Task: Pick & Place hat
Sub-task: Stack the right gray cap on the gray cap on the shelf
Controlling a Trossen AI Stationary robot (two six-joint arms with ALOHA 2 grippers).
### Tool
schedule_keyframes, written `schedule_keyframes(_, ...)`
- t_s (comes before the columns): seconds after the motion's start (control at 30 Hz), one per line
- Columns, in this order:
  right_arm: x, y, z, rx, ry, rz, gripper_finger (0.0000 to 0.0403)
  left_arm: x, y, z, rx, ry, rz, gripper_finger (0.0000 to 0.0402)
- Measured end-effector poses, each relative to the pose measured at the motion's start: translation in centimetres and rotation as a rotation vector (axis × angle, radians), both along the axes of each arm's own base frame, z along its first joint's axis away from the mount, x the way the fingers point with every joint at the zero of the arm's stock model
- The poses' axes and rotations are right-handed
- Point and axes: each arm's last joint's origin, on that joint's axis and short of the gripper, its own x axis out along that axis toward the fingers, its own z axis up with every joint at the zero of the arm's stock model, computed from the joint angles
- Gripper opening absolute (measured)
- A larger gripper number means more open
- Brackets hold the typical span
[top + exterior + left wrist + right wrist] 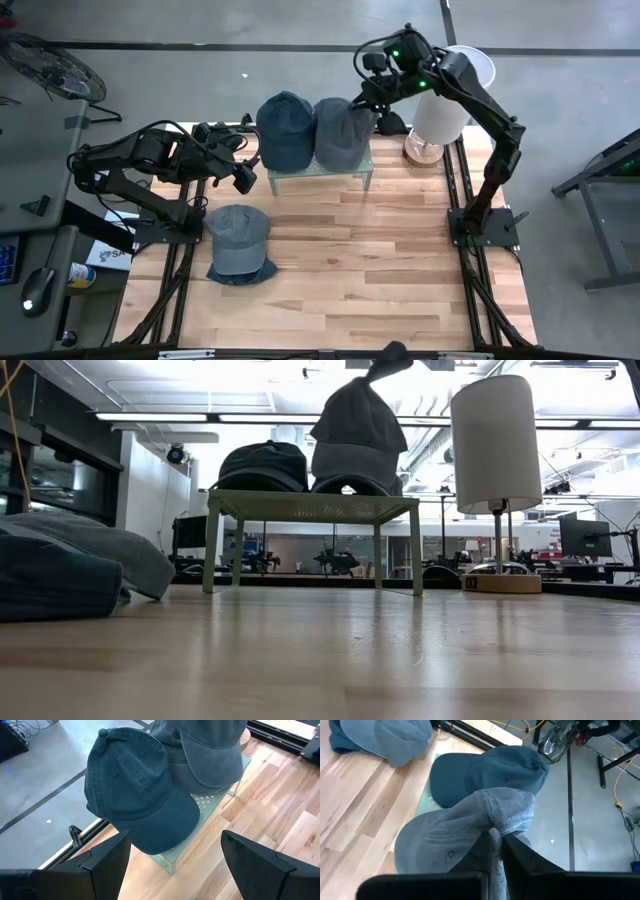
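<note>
The counter (340, 270) of pale, glossy wood planks fills the foreground of the low view, with its grain running across. On its left side lies a soft stack of two caps: a grey-blue cap (237, 234) on top of a darker blue cap (240, 272), both slumped and creased.

At the far edge stands a small pale-green stand (320, 172) with thin legs and a flat translucent top. A dark teal cap (285, 128) of washed cotton rests on its left half, brim toward the counter.

Beside it, the grey hat (342, 132) sits on the right half of the stand, its crown pulled up into a peak.

A lamp (445, 100) with a white cylindrical shade and round wooden base stands just right of the stand.

The right gripper (495, 839) is clamped on a bunched fold of the grey hat's fabric, fingers nearly together.

The left gripper (175, 865) hovers near the teal cap with its fingers wide apart, holding nothing.
</note>
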Motion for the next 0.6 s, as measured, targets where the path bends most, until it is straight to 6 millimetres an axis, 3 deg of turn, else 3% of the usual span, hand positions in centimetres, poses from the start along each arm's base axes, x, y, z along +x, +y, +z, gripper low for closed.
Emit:
schedule_keyframes(0.23,0.1,-0.7,-0.1,-0.021,-0.008,-0.016,0.0015,0.1,0.0,0.1,-0.001,-0.01,0.0,0.0305)
schedule_keyframes(0.6,1.1,-2.9,-1.9,-0.02,0.048,-0.063,0.0015,0.1,0.0,0.1,0.002,-0.017,0.004,0.0305)
